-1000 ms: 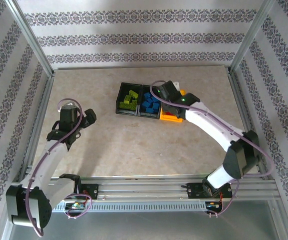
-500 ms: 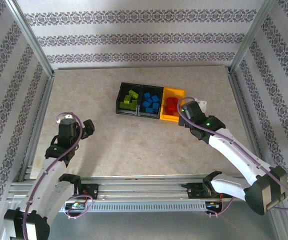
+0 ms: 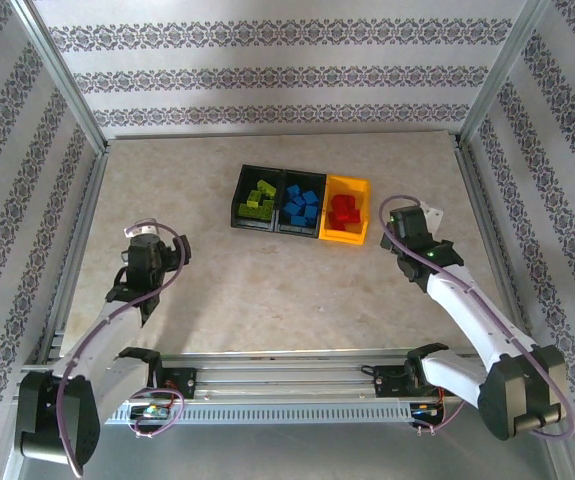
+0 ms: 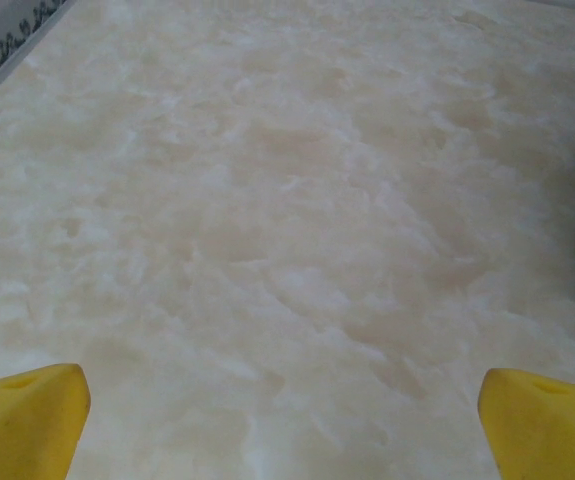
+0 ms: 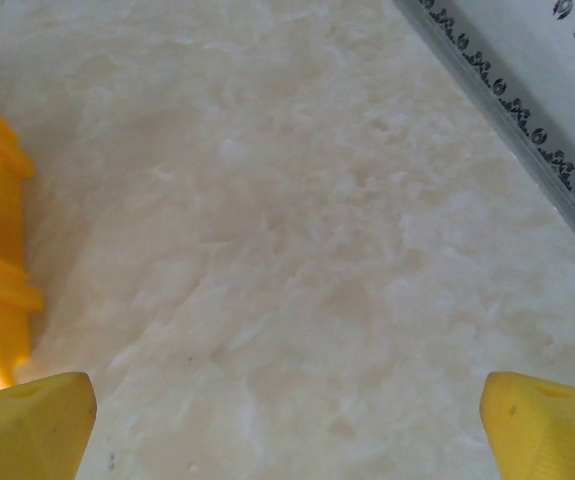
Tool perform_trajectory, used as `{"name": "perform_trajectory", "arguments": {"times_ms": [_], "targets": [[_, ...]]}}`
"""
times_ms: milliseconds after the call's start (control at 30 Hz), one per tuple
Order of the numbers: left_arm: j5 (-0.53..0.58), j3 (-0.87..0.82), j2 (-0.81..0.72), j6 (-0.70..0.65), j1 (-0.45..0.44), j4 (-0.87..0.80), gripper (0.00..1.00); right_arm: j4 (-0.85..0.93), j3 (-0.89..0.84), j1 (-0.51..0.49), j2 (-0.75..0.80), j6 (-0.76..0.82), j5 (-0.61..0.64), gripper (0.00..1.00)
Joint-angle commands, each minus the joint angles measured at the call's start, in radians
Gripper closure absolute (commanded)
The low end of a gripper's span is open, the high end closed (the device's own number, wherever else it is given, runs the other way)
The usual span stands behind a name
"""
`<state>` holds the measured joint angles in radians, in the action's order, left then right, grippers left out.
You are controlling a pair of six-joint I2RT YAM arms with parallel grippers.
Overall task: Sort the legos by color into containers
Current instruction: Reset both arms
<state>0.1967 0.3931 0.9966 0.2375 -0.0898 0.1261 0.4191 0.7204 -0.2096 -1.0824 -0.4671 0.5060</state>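
Right of yellow bin (image 3: 359,184), right tool (image 3: 405,212) pulled back, spread, apparently empty.

Our left arm (image 3: 102,325) folded low, left gripper (image 3: 147,238) at nine o'clock, jaws wide, our right arm (image 3: 472,305) stretched toward eleven o'clock, right gripper (image 3: 414,217) at three o'clock, yellow fingertips (image 5: 27,425) spread, holding nothing.

Top cam overhead, wrist cams low, prob. fwd-tilted, table (image 3: 267,285) shared

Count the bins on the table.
3, joined in a row: left black bin holds green legos, middle black bin blue legos, right yellow-orange bin red legos.
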Motion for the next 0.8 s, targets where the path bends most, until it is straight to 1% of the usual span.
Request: {"name": "perform_trajectory", "arguments": {"times_ms": [0,167,233,300,367,433,600,767], "targets": [[0.008,0.010,0.057,-0.133,0.008,0.212,0.00,-0.166,-0.055,0.014,0.001,0.111,0.003,0.02],[-0.031,-0.034,0.161,-0.239,0.016,0.430,0.00,-0.423,-0.179,0.016,0.037,0.240,0.046,0.02],[-0.045,-0.053,0.202,-0.269,0.021,0.521,0.00,-0.550,-0.236,0.024,0.044,0.293,0.036,0.02],[-0.072,-0.065,0.244,-0.292,0.027,0.596,0.00,-0.640,-0.275,0.037,0.039,0.322,0.014,0.02],[-0.100,-0.072,0.286,-0.311,0.031,0.657,0.01,-0.689,-0.296,0.055,0.029,0.330,-0.011,0.02],[-0.138,-0.070,0.320,-0.302,0.039,0.679,0.00,-0.736,-0.313,0.072,0.018,0.339,-0.045,0.02],[-0.212,-0.102,0.413,-0.305,0.042,0.829,0.00,-0.853,-0.351,0.094,-0.001,0.369,-0.094,0.02],[-0.266,-0.094,0.499,-0.317,0.042,0.896,0.00,-0.957,-0.371,0.108,-0.039,0.393,-0.137,0.02]]}}
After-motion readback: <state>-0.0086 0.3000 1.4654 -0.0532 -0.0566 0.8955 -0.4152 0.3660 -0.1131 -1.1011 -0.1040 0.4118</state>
